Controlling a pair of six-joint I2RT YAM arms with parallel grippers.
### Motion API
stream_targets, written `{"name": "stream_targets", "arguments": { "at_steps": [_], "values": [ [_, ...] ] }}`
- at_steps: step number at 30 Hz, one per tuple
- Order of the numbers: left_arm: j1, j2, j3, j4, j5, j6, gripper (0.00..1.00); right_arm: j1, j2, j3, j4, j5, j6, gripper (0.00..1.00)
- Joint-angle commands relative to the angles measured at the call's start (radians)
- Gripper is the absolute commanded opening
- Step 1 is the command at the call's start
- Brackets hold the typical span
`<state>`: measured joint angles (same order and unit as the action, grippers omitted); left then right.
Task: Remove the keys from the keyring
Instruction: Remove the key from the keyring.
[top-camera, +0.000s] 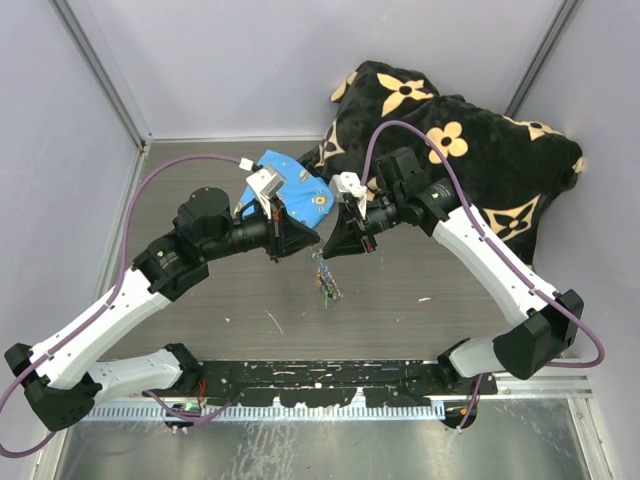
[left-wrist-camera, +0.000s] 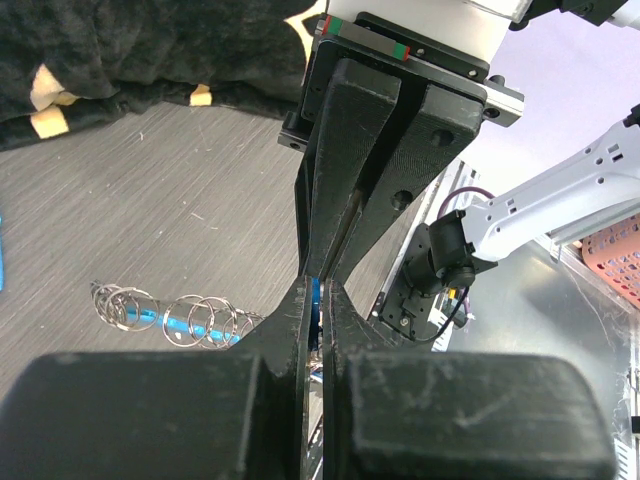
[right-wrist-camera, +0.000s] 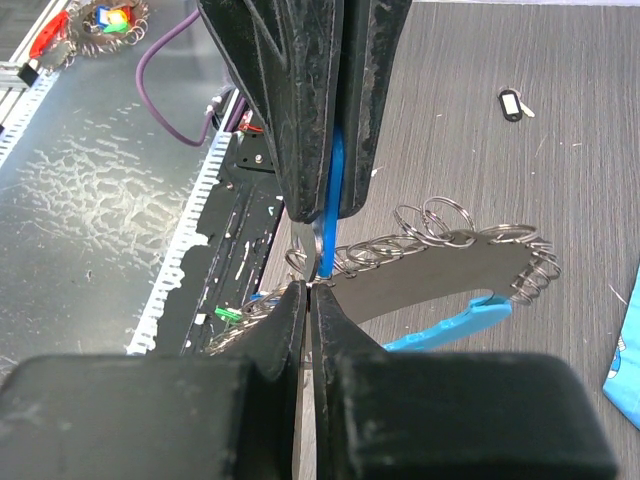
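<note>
The keyring (top-camera: 325, 278), a string of thin metal rings with a light-blue piece (right-wrist-camera: 450, 325), hangs between my two grippers over the grey table (top-camera: 230, 290). My left gripper (top-camera: 308, 243) is shut on a blue strip (right-wrist-camera: 335, 190) of the keyring. My right gripper (right-wrist-camera: 312, 288), tip to tip with the left one, is shut on one metal ring. A green key head (right-wrist-camera: 228, 313) dangles among the lower rings. A loose key with a dark head (right-wrist-camera: 510, 103) lies on the table. The chain of rings (left-wrist-camera: 170, 315) hangs down below the two grippers.
A blue printed cloth (top-camera: 297, 193) lies behind the grippers. A black blanket with tan flowers (top-camera: 470, 150) fills the back right corner. A black rail (top-camera: 320, 378) and a metal ledge run along the near edge, where another ring bundle with coloured bits (right-wrist-camera: 105, 17) rests.
</note>
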<state>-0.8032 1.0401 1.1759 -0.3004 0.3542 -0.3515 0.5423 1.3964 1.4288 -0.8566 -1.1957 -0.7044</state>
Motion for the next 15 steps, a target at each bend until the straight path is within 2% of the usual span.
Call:
{"name": "stream_targets", "arguments": {
  "at_steps": [1,15],
  "values": [
    [0.001,-0.038,0.018,0.096,0.002,-0.001,0.00,0.003,-0.022,0.030,-0.010,-0.021,-0.011,0.01],
    [0.001,-0.036,0.016,0.099,0.009,-0.003,0.00,0.001,-0.021,0.027,-0.011,-0.026,-0.014,0.01]
  ]
}}
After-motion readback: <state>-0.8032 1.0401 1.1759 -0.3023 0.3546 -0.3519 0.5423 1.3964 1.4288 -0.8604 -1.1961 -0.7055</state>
